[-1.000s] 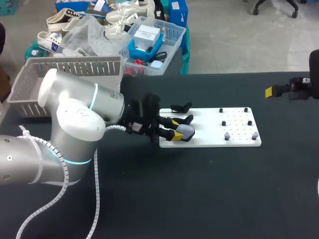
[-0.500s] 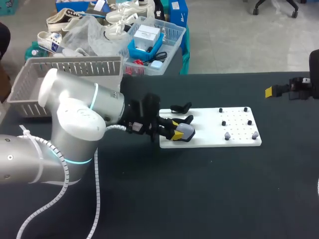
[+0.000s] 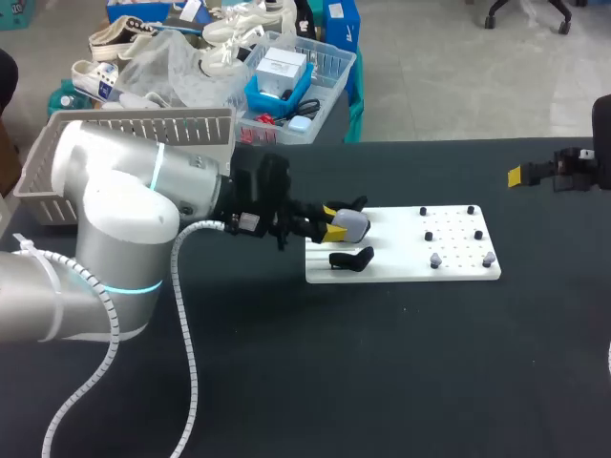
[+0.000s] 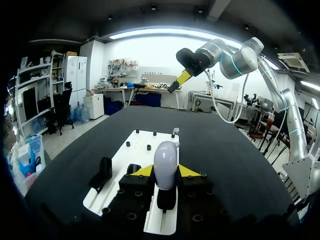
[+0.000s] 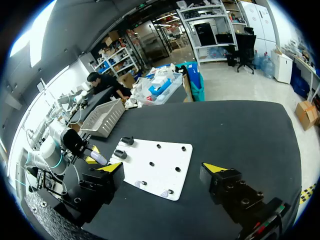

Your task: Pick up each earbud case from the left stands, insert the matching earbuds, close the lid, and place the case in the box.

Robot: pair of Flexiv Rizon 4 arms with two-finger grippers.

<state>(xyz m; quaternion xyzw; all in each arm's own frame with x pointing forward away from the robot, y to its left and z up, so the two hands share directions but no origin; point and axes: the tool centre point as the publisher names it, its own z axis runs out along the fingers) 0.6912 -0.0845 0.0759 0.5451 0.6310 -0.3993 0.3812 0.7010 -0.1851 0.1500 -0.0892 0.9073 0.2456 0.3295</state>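
Observation:
My left gripper (image 3: 336, 225) is shut on a grey earbud case (image 3: 351, 224), held just above the left end of the white board (image 3: 401, 250). In the left wrist view the case (image 4: 166, 161) stands upright between the yellow fingertips of that gripper (image 4: 165, 172). A bare black stand (image 3: 351, 259) sits on the board below it, and a second stand (image 3: 356, 202) lies just behind. Two grey earbuds (image 3: 434, 260) (image 3: 488, 258) rest near the board's front right. My right gripper (image 5: 164, 167) is open and holds nothing; it hangs at the far right (image 3: 533, 175).
A grey slatted basket (image 3: 115, 153) stands at the table's back left, behind my left arm. Small black pegs (image 3: 429, 236) dot the right half of the board. Dark tabletop lies in front of the board.
The left gripper closed on the grey case, lifted it off the near stand and carried it slightly back. That stand now shows bare. The right arm has not moved.

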